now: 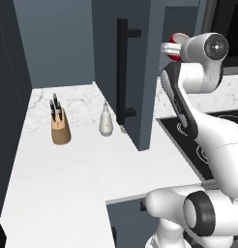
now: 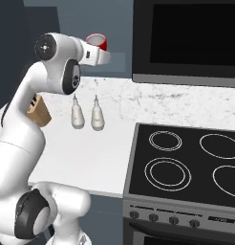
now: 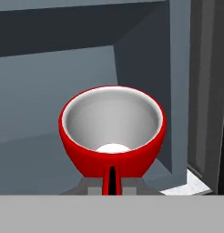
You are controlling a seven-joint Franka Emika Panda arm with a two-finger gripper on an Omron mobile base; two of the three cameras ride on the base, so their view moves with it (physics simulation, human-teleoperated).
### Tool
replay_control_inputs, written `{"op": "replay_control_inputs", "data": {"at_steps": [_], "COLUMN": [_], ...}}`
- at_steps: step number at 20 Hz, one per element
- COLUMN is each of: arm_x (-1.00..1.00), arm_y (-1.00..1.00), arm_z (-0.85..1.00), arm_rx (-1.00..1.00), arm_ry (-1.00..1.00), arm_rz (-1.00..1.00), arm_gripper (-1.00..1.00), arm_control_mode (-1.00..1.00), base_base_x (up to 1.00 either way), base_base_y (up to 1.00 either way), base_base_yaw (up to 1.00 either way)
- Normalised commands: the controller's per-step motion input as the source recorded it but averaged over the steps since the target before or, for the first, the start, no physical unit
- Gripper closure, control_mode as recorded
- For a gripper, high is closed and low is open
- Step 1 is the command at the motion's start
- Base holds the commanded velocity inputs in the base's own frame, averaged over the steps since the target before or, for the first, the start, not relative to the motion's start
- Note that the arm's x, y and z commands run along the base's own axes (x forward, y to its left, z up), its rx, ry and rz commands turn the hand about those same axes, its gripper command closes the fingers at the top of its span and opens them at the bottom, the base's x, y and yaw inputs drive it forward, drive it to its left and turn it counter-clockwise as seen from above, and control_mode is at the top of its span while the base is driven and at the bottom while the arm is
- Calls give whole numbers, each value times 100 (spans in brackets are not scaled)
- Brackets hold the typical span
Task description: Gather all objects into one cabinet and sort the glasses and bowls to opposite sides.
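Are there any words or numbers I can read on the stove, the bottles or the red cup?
None can be read.
Stove front panel: a tiny pale marking, too small and blurred to read.
Soap bottles: plain, no label.
Red mug: plain, no writing.
Knife block: plain wood.

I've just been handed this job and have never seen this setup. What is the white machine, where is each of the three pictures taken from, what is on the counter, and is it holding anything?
The white machine is a robot arm on a driving base in a simulated kitchen. Two pictures come from cameras on the base, behind the arm to its left and right. The third comes from a camera on the hand, looking along the end effector.

The end effector is shut on a red mug, lifted to the open cabinet above the white marble counter. The cabinet door, with its long black handle, stands open.

On the counter are a wooden knife block and two white soap bottles. A black stovetop lies to the right.
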Motion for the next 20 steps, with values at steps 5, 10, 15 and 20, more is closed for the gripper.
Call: {"op": "replay_control_inputs", "data": {"at_steps": [5, 10, 15, 20], "arm_x": [-9, 0, 0, 0], "arm_y": [0, 0, 0, 0], "arm_z": [1, 0, 0, 0], "arm_rx": [0, 0, 0, 0], "arm_ry": [-3, 0, 0, 0], "arm_rz": [0, 0, 0, 0], "arm_gripper": [100, 100, 100, 100], "arm_control_mode": [100, 100, 100, 100], "base_base_x": [-45, -89, -86, -74], "base_base_y": [0, 0, 0, 0], "base_base_yaw": [0, -1, 0, 0]}}
